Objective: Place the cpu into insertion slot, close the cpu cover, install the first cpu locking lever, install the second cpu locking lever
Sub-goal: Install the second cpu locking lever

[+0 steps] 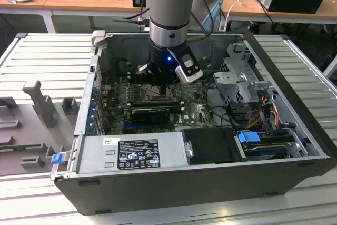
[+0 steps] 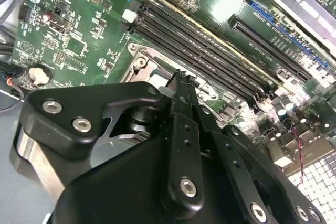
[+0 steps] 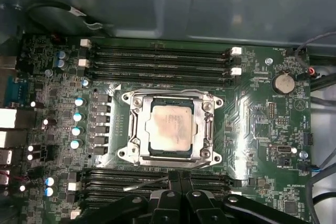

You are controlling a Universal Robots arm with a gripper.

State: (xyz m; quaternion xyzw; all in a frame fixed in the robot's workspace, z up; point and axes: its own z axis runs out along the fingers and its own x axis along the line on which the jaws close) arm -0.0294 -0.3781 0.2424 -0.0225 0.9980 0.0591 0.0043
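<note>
Here the cpu sits under the closed cpu cover, gripper fingers clenched empty, print unreadable

One cpu, one cpu cover, one insertion slot. One motherboard, one coin battery, several white memory latches. One computer case.
</note>
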